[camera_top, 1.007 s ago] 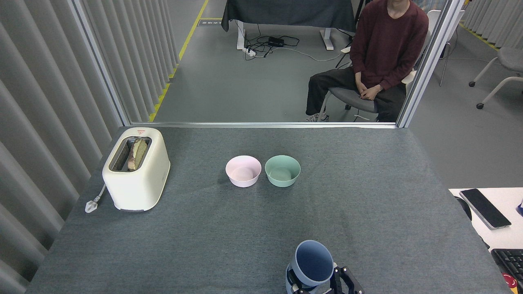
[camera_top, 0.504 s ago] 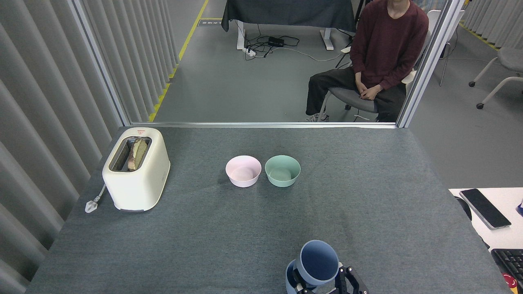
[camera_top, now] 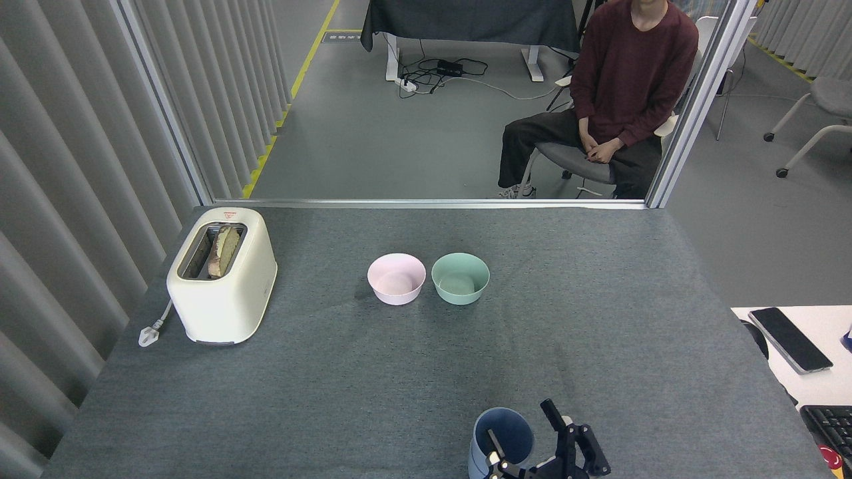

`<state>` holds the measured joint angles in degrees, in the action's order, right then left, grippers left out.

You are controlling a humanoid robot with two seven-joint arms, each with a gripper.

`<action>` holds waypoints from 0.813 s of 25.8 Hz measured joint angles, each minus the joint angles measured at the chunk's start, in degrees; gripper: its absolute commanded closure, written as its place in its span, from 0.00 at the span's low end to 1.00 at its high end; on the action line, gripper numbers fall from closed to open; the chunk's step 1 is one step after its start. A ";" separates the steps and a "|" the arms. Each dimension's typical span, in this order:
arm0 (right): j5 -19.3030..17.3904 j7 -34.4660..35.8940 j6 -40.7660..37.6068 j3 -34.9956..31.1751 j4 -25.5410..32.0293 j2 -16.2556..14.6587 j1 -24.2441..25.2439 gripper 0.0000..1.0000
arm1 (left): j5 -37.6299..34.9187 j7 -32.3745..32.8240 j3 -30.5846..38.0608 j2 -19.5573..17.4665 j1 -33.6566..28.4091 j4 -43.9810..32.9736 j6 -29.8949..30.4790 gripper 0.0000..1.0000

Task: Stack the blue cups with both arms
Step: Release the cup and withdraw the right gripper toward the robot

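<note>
Two pale-blue cups (camera_top: 503, 431) stand nested at the table's near edge, right of centre. The inner one sits low in the outer one, whose wall shows at the lower left (camera_top: 474, 464). My right gripper (camera_top: 522, 427) comes up from the bottom edge and straddles the right side of the rim. One finger (camera_top: 493, 442) shows against the cup's inside and the other finger (camera_top: 551, 413) stands clear to the right. The jaws are spread and open. My left arm is out of view.
A pink bowl (camera_top: 396, 279) and a green bowl (camera_top: 460, 278) sit side by side mid-table. A cream toaster (camera_top: 221, 275) holding bread stands at the left, its plug (camera_top: 150, 331) beside it. A person (camera_top: 609, 100) sits beyond the far edge. A white desk (camera_top: 825, 332) with a phone (camera_top: 789, 339) is at the right.
The upper cup, held tilted above the lower one, has dropped down into it. My right gripper has let go of it and its fingers have spread.
</note>
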<state>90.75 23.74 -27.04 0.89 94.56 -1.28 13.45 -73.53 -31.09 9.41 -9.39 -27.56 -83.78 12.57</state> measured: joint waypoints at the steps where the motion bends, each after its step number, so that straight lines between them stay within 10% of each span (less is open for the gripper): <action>1: -1.89 0.70 0.33 -1.34 0.29 0.20 -1.01 0.00 | -0.01 0.00 0.00 0.01 0.01 -0.02 0.00 0.00; 6: -8.79 0.34 5.89 -12.23 -3.71 -1.50 -5.55 0.00 | -0.02 0.00 0.00 0.09 0.08 -0.12 0.00 0.00; 11: -9.83 0.62 6.09 -16.19 -10.39 -9.33 1.98 0.00 | 0.04 0.04 -0.23 0.05 0.55 -0.06 0.08 0.00; 21: -9.56 5.86 5.82 -17.05 -8.54 -5.86 14.07 0.00 | -0.22 0.42 -0.99 0.18 3.88 -0.57 0.00 0.00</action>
<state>81.19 29.60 -21.22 -16.16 86.02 -7.13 27.52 -73.75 -30.67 8.42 -9.21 -23.67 -84.35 12.57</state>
